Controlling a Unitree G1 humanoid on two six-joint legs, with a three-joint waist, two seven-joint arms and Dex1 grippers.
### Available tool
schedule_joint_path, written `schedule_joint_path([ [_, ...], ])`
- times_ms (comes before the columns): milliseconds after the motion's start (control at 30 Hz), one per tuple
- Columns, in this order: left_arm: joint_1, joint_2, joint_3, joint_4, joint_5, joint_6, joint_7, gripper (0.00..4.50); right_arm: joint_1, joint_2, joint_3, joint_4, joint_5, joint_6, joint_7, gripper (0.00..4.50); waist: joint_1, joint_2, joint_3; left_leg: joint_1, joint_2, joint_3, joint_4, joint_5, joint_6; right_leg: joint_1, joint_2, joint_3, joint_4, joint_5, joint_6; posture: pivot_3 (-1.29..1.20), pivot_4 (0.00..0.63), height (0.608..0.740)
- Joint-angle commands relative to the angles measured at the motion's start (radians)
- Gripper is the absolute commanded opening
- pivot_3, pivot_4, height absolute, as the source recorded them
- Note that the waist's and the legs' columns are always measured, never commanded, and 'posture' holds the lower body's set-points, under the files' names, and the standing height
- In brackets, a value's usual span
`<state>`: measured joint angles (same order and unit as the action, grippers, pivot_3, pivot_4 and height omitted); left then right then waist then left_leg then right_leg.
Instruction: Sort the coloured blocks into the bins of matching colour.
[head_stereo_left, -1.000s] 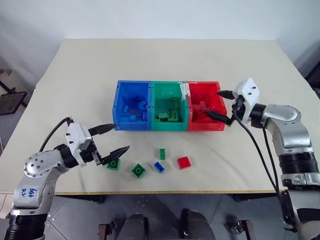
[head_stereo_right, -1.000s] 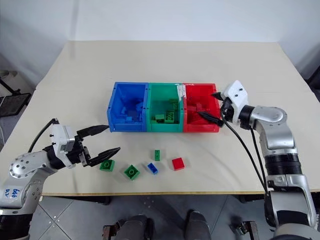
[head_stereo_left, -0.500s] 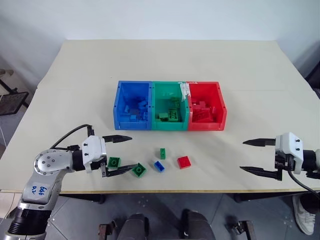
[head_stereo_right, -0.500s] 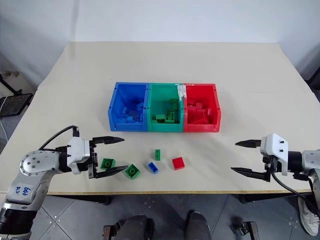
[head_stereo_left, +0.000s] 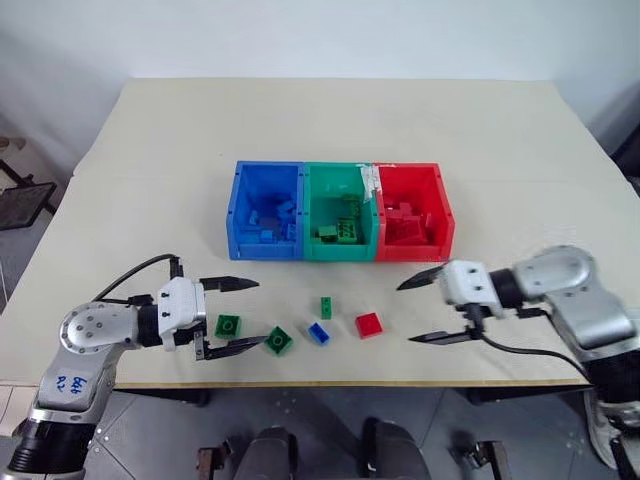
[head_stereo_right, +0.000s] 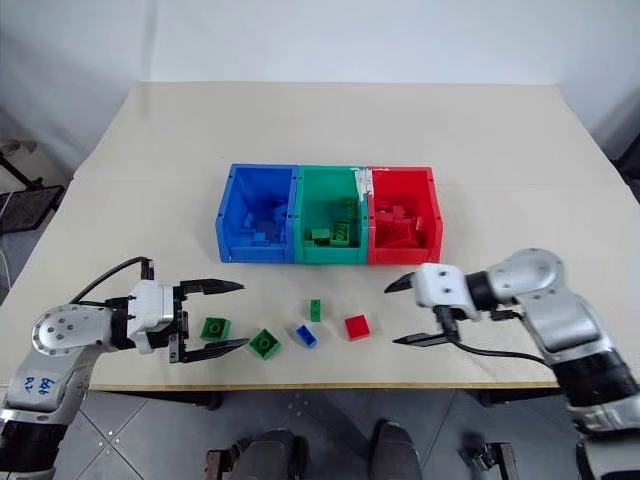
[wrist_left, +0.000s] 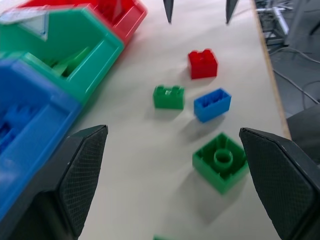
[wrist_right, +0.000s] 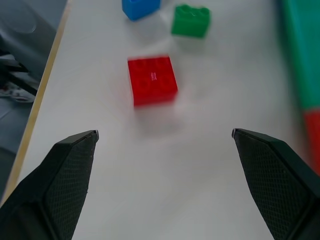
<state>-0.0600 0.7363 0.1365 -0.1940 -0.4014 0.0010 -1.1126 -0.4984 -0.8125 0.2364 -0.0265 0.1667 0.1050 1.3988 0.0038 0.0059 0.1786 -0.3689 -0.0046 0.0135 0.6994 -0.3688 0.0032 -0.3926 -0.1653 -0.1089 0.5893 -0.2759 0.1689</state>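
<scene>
Standing in a row at the middle of the table (head_stereo_left: 480, 130) are the three joined bins — the blue bin (head_stereo_left: 266, 211), the green bin (head_stereo_left: 340, 212) and the red bin (head_stereo_left: 413, 211). Each holds a heap of blocks of its own colour, but the pieces overlap and lie in the shade of the walls, so they cannot be counted or told apart.

Five loose blocks lie on the table near its front edge, all apart from one another: a green square block (head_stereo_left: 228, 325), a second green square block (head_stereo_left: 279, 341) turned cornerwise, a narrow green block (head_stereo_left: 325, 308), a small blue block (head_stereo_left: 318, 333) and a red square block (head_stereo_left: 369, 324).

The left gripper (head_stereo_left: 234, 315) is low over the table with its fingers spread wide; the first green square lies between them from the head views, though whether either finger touches it is hard to say. In the left wrist view that block is cut off at the edge, with only a sliver showing.

The right gripper (head_stereo_left: 424, 308) points toward the red square from just beside it, fingers wide apart and holding nothing. In the right wrist view the red square (wrist_right: 152, 80) lies ahead between the fingertips — clear of both.
</scene>
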Motion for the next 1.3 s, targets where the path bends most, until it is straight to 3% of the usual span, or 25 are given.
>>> schedule_joint_path([
  [33, 0.039, 0.019, 0.039, -0.060, -0.009, -0.013, 0.010, 4.50, -0.037, 0.054, 0.065, 0.016, -0.060, -0.001, -0.033, 4.48, -0.002, 0.000, 0.000, 0.000, 0.000, 0.000, 0.000, 0.000, 0.000, 0.000, 0.000, 0.000, 0.000, 0.000, 0.000, 0.00, 0.150, 0.740],
  [67, 0.053, 0.023, 0.044, -0.069, -0.014, -0.011, 0.008, 4.50, -0.043, 0.070, 0.082, 0.017, -0.071, 0.000, -0.038, 4.48, -0.003, 0.000, 0.000, 0.000, 0.000, 0.000, 0.000, 0.000, 0.000, 0.000, 0.000, 0.000, 0.000, 0.000, 0.000, 0.00, 0.150, 0.740],
  [167, 0.084, 0.038, 0.060, -0.075, -0.015, -0.015, -0.001, 4.50, -0.051, 0.118, 0.117, 0.021, -0.088, 0.016, -0.054, 3.86, -0.005, 0.000, 0.000, 0.000, 0.000, 0.000, 0.000, 0.000, 0.000, 0.000, 0.000, 0.000, 0.000, 0.000, 0.000, 0.00, 0.150, 0.740],
  [400, 0.095, 0.038, 0.070, -0.088, -0.021, -0.006, 0.008, 4.50, -0.040, 0.125, 0.116, 0.041, -0.091, -0.013, -0.055, 1.47, -0.006, 0.000, 0.000, 0.001, 0.000, 0.000, 0.000, 0.000, 0.000, 0.000, 0.000, -0.001, 0.001, 0.000, 0.000, 0.00, 0.150, 0.740],
  [600, 0.050, -0.031, 0.082, -0.110, -0.035, -0.007, 0.102, 4.50, -0.024, 0.111, -0.027, 0.001, 0.025, 0.075, -0.109, 1.46, -0.001, 0.000, 0.000, 0.000, 0.000, -0.001, 0.000, 0.000, 0.000, 0.000, 0.000, -0.001, 0.001, 0.000, 0.000, 0.00, 0.150, 0.740],
  [700, 0.008, -0.079, 0.077, -0.147, -0.075, 0.082, 0.189, 4.50, -0.058, 0.131, -0.231, 0.012, 0.186, 0.225, -0.214, 1.46, -0.002, 0.000, 0.000, 0.000, 0.000, -0.001, 0.000, 0.000, 0.000, 0.000, 0.000, -0.001, 0.001, 0.000, 0.000, 0.00, 0.150, 0.740],
  [800, 0.004, -0.104, 0.065, -0.174, -0.084, 0.128, 0.233, 4.50, -0.085, 0.099, -0.303, 0.074, 0.172, 0.204, -0.267, 1.46, -0.005, 0.000, 0.000, 0.001, 0.000, -0.001, 0.000, 0.000, 0.000, 0.000, 0.000, 0.000, 0.001, 0.000, 0.000, 0.00, 0.150, 0.740],
  [867, 0.000, -0.121, 0.065, -0.182, -0.074, 0.131, 0.263, 4.50, -0.168, 0.112, -0.343, 0.186, 0.127, 0.160, -0.378, 1.46, -0.006, 0.000, 0.000, 0.001, 0.000, -0.001, -0.001, 0.000, 0.000, 0.000, 0.000, -0.001, 0.002, 0.000, 0.000, 0.00, 0.150, 0.740],
  [967, -0.032, -0.141, 0.067, -0.166, -0.025, 0.124, 0.335, 4.50, -0.281, 0.144, -0.352, 0.321, 0.082, 0.120, -0.487, 1.46, -0.011, 0.000, 0.000, 0.001, 0.000, 0.001, 0.000, 0.000, 0.000, -0.001, 0.000, 0.000, 0.001, 0.000, 0.000, 0.00, 0.150, 0.740],
  [1233, -0.052, -0.137, 0.081, -0.165, -0.067, 0.176, 0.348, 4.50, -0.398, 0.201, -0.279, 0.501, 0.036, 0.057, -0.447, 1.46, -0.013, 0.000, 0.000, 0.000, 0.000, 0.001, -0.001, 0.000, -0.001, -0.001, 0.000, 0.000, 0.001, 0.000, 0.000, 0.00, 0.150, 0.740],
  [1300, -0.049, -0.137, 0.087, -0.167, -0.074, 0.187, 0.350, 4.50, -0.409, 0.205, -0.274, 0.530, 0.031, 0.059, -0.444, 2.21, -0.011, 0.000, 0.000, 0.000, 0.000, 0.000, -0.001, 0.000, -0.001, -0.001, 0.000, 0.000, 0.001, 0.000, 0.000, 0.00, 0.150, 0.740],
])
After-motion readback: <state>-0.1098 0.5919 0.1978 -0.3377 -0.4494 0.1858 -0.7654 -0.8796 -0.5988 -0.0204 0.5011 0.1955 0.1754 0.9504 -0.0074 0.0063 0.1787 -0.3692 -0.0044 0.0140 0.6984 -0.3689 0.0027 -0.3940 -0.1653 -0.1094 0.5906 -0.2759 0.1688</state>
